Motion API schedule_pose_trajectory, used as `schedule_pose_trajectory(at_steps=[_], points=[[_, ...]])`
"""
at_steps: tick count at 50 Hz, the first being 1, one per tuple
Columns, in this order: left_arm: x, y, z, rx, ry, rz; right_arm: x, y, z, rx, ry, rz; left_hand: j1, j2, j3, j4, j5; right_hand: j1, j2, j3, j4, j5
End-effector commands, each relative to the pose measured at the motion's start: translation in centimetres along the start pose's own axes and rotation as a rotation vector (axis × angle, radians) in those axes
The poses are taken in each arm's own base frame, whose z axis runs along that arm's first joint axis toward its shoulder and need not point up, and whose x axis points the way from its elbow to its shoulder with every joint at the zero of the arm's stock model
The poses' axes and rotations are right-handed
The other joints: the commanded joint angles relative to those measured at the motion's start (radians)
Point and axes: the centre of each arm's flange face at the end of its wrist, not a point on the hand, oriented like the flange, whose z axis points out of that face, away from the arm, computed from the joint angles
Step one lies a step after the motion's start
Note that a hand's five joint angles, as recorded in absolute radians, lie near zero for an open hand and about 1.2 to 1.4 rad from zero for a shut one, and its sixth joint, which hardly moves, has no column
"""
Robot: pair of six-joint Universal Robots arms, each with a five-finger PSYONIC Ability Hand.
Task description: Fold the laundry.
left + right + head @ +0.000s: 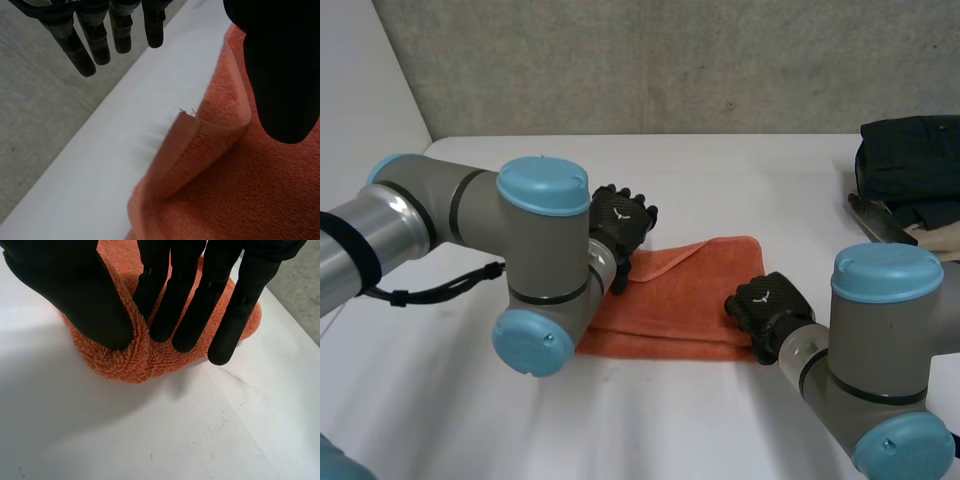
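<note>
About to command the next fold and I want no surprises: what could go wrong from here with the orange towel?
1. The right hand pinches only a small bunch at the near right end of the orange terry towel; a pull might slip it out or crumple it.
2. The left hand is open by the far left edge, holding nothing, so the towel may drag one-sided.
3. The curled edge there could get folded in as a crease.

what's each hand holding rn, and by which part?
Right hand pinches the orange towel between thumb and fingers at its right edge, by the near corner. Left hand is open above the towel's far left edge, holding nothing.
</note>
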Motion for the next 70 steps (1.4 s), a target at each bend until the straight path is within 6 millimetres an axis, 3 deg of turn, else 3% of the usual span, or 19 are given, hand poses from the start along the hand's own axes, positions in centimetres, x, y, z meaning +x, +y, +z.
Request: schedule_pose_trajectory(at_steps=[1, 4, 8, 9, 12, 16, 24, 30, 35, 42, 46, 47, 50, 51, 55, 57, 60, 65, 70], points=[[0.3, 1.1, 2.3, -0.014, -0.012, 0.012, -0.3, 0.1, 0.0, -0.002, -0.008, -0.009, -0.019, -0.026, -0.030, -0.022, -0.049, 0.280, 0.220, 0.215, 0.204, 0.229], [-0.3, 2.0, 4.0, -0.022, -0.052, 0.021, -0.2, 0.1, 0.0, -0.002, -0.005, -0.007, -0.019, -0.026, -0.030, -0.022, -0.049, 0.280, 0.220, 0.215, 0.204, 0.229], [-4.6, 3.9, 6.6, -0.099, -0.270, 0.039, 0.3, 0.2, 0.0, -0.008, 0.006, 0.005, -0.019, -0.026, -0.030, -0.022, -0.049, 0.280, 0.220, 0.215, 0.204, 0.229], [-6.8, 4.3, 7.0, -0.134, -0.377, 0.034, 0.5, 0.2, 0.0, -0.009, 0.013, 0.008, -0.019, -0.026, -0.030, -0.022, -0.049, 0.280, 0.220, 0.215, 0.204, 0.229], [-9.3, 4.2, 7.1, -0.155, -0.487, 0.018, 0.7, 0.4, 0.0, -0.014, 0.018, 0.010, -0.019, -0.026, -0.030, -0.022, -0.049, 0.280, 0.220, 0.215, 0.204, 0.229], [-9.8, 3.3, 6.6, -0.128, -0.459, 0.007, 1.1, 0.5, 0.1, -0.017, 0.027, 0.017, -0.019, -0.026, -0.030, -0.022, -0.049, 0.280, 0.220, 0.215, 0.204, 0.229], [-9.6, 1.6, 2.9, -0.087, -0.357, -0.065, 3.3, 1.0, -0.1, -0.062, 0.070, 0.033, -0.019, -0.026, -0.030, -0.022, -0.049, 0.280, 0.220, 0.215, 0.204, 0.229], [-10.0, 1.0, 0.5, -0.050, -0.317, -0.132, 8.9, 3.3, -0.2, -0.158, 0.198, 0.010, -0.019, -0.026, -0.030, -0.022, -0.049, 0.280, 0.220, 0.215, 0.204, 0.229], [-10.0, 0.5, -0.8, -0.038, -0.290, -0.163, 11.9, 3.8, -0.1, -0.177, 0.252, -0.114, -0.019, -0.026, -0.030, -0.022, -0.049, 0.280, 0.220, 0.215, 0.204, 0.229], [-10.2, -0.4, -2.1, -0.025, -0.289, -0.199, 9.3, -1.0, 0.2, -0.011, 0.257, -0.251, -0.019, -0.026, -0.030, -0.022, -0.049, 0.280, 0.220, 0.215, 0.204, 0.229], [-10.4, -0.7, -2.9, -0.031, -0.290, -0.220, 5.1, -4.9, -1.2, 0.175, 0.197, -0.314, -0.019, -0.026, -0.030, -0.022, -0.049, 0.280, 0.220, 0.215, 0.204, 0.229], [-10.6, -0.8, -3.4, -0.028, -0.292, -0.232, 2.6, -5.7, -2.1, 0.248, 0.134, -0.340, -0.019, -0.026, -0.030, -0.022, -0.049, 0.280, 0.220, 0.215, 0.204, 0.229], [-11.0, -0.8, -4.0, -0.028, -0.300, -0.249, -2.2, -6.0, -3.7, 0.358, -0.016, -0.391, -0.019, -0.026, -0.030, -0.022, -0.049, 0.280, 0.220, 0.215, 0.204, 0.229], [-11.3, -0.9, -4.5, -0.025, -0.305, -0.261, -5.1, -5.8, -4.9, 0.441, -0.126, -0.423, -0.019, -0.026, -0.030, -0.022, -0.049, 0.280, 0.220, 0.215, 0.204, 0.229], [-11.5, -1.0, -5.2, -0.009, -0.297, -0.282, -9.5, -4.0, -6.4, 0.550, -0.297, -0.476, -0.019, -0.026, -0.030, -0.022, -0.049, 0.280, 0.220, 0.215, 0.204, 0.229], [-11.5, -1.1, -5.3, 0.000, -0.293, -0.285, -10.0, -3.6, -6.4, 0.564, -0.299, -0.487, -0.019, -0.026, -0.030, -0.022, -0.049, 0.280, 0.220, 0.215, 0.204, 0.229], [-11.3, -1.1, -5.4, 0.008, -0.273, -0.287, -8.3, -4.4, -4.9, 0.528, -0.173, -0.461, -0.019, -0.026, -0.030, -0.022, -0.049, -0.942, -1.001, -1.007, -1.018, -0.993], [-10.8, -1.8, -5.4, 0.028, -0.260, -0.283, -4.8, -4.7, -3.9, 0.361, -0.043, -0.311, -0.019, -0.026, -0.030, -0.022, -0.049, -0.942, -1.001, -1.007, -1.018, -0.993], [-10.0, -4.0, -6.0, 0.083, -0.245, -0.290, -1.0, -7.8, -5.8, 0.389, -0.106, 0.054, -0.019, -0.026, -0.030, -0.022, -0.049, -0.942, -1.001, -1.007, -1.018, -0.993]])
